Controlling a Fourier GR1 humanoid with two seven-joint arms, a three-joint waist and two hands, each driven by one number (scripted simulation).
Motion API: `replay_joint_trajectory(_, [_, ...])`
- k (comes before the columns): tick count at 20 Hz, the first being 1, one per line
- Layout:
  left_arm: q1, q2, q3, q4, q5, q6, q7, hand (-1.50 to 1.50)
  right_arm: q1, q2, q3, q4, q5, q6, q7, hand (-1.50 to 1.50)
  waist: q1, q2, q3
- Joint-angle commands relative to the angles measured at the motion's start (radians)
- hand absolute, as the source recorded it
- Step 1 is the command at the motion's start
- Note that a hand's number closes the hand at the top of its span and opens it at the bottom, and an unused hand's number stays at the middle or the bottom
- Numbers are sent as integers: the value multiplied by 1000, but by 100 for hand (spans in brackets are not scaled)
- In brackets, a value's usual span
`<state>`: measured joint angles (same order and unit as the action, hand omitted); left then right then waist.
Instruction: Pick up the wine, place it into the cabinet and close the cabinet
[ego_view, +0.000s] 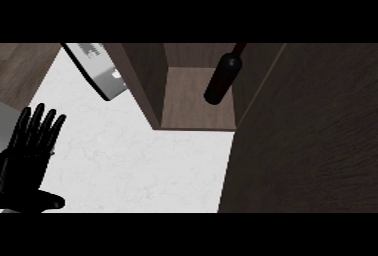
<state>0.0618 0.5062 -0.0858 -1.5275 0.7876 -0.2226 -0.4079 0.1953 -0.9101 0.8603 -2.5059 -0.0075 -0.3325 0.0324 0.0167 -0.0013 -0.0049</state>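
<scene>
Wine bottle (224, 77) is inside the open cabinet (196, 107) at approx 12 o'clock, standing on the shelf w/ its red cap at the top. Cabinet door (310, 135) fills the 3 o'clock side. Left hand (29, 155) sits at 9 o'clock, fingers straight & spread, holding nothing. Grey appliance (100, 70) at 11 on the white counter (148, 165). Right hand isn't visible.

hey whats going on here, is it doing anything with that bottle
Nothing is holding the wine bottle right now. It stands inside the open cabinet, on its wooden shelf. The robot's left hand rests open at the view's left edge, fingers up, over the white counter. The right hand is out of view. A dark door panel fills the right side.
</scene>
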Motion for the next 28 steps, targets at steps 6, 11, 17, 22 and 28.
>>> replay_joint_trajectory(6, [-18,43,48,42,47,-72,22,-150,-102,189,77,-136,-70,3,127,150,19,8,-3])
replay_joint_trajectory(11, [-19,59,53,41,38,-104,15,-150,-169,241,42,-78,-87,26,158,150,49,12,-5])
replay_joint_trajectory(17, [-46,83,77,61,75,-132,44,-150,-271,343,1,6,-112,39,211,150,68,16,-4])
replay_joint_trajectory(22, [-69,87,84,75,85,-144,53,-150,-480,475,-76,111,-138,23,344,150,75,14,-6])
replay_joint_trajectory(28, [-50,80,90,82,82,-144,61,-150,-845,767,-132,448,-126,-33,527,150,48,4,-1])
